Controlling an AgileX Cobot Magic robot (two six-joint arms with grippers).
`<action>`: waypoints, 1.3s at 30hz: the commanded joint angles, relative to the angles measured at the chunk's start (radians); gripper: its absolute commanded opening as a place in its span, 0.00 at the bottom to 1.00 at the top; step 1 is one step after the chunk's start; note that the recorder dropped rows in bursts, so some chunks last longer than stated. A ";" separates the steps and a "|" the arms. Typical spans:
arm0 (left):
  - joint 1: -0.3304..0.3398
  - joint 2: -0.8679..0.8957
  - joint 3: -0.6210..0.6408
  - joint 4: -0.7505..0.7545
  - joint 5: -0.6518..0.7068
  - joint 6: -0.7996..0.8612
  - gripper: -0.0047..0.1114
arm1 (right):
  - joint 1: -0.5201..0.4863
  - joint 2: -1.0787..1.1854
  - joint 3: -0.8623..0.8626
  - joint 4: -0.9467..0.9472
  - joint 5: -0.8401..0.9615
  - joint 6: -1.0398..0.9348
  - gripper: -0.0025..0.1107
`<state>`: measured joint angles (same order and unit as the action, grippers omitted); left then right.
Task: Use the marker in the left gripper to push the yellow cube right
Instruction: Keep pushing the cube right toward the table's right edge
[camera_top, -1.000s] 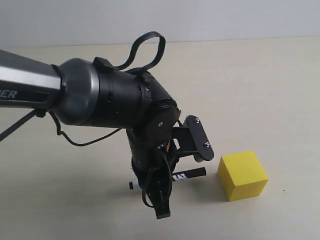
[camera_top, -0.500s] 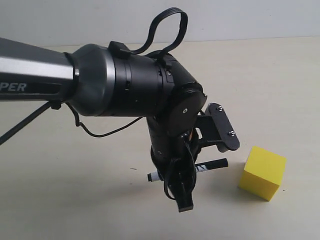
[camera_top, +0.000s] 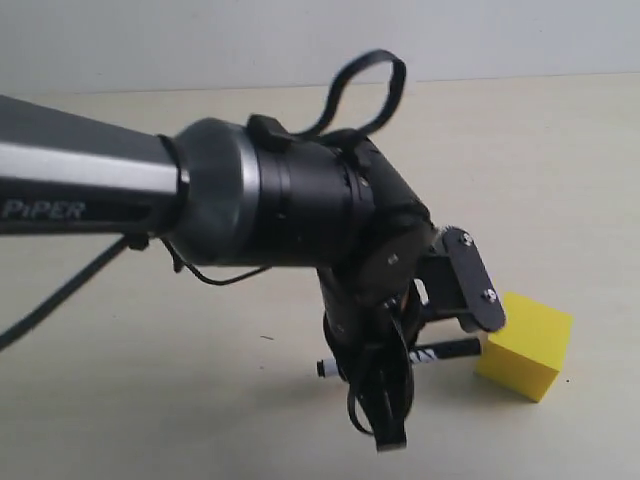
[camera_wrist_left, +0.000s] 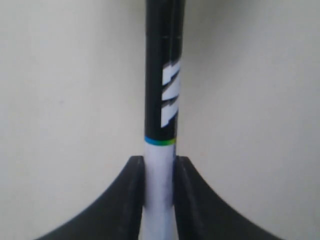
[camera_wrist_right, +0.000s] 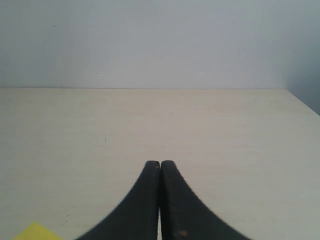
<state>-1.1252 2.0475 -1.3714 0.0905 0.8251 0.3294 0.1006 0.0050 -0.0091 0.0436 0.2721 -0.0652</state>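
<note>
Two wrist views: left tool (camera_wrist_left: 159, 167) tight around marker (camera_wrist_left: 161, 90), right tool (camera_wrist_right: 160, 170) closed; yellow cube (camera_top: 525, 350) whole only outside.

**Left arm** (camera_top: 90, 180): thick tubular link, dark grey with a lighter silver-grey band running along it. It carries white lettering "PIPER" (camera_top: 40, 210) on the side.
**Collar** (camera_top: 215, 190): rounded, dark grey, matte.
**Wrist housing** (camera_top: 320, 205): glossy black and cylindrical, with a round black cap (camera_top: 390, 255).
**Cables:** one flat black loop (camera_top: 365, 85) above the wrist housing, a thin black lead (camera_top: 205, 275) beneath, and further black strands (camera_top: 375, 385) lower down.
**Left gripper** (camera_wrist_left: 160, 170): black. It has a flat plate (camera_top: 468, 280) with rounded ends and two silver screws (camera_top: 489, 295). The fingers (camera_wrist_left: 125, 205) are matte black with curved outer edges.
**Right gripper** (camera_wrist_right: 160, 200): fingers (camera_wrist_right: 142, 200) black, straight and tapering, with smooth edges.
</note>
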 joint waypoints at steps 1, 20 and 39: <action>-0.070 0.007 -0.013 0.032 0.027 0.003 0.04 | -0.007 -0.005 0.004 0.004 -0.005 -0.009 0.02; -0.027 0.005 -0.015 0.119 -0.065 0.001 0.04 | -0.007 -0.005 0.004 0.004 -0.005 -0.009 0.02; -0.068 0.005 -0.026 0.044 -0.065 -0.016 0.04 | -0.007 -0.005 0.004 0.004 -0.005 -0.009 0.02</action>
<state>-1.1629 2.0572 -1.3826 0.1802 0.8020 0.3147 0.1006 0.0050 -0.0091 0.0436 0.2721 -0.0652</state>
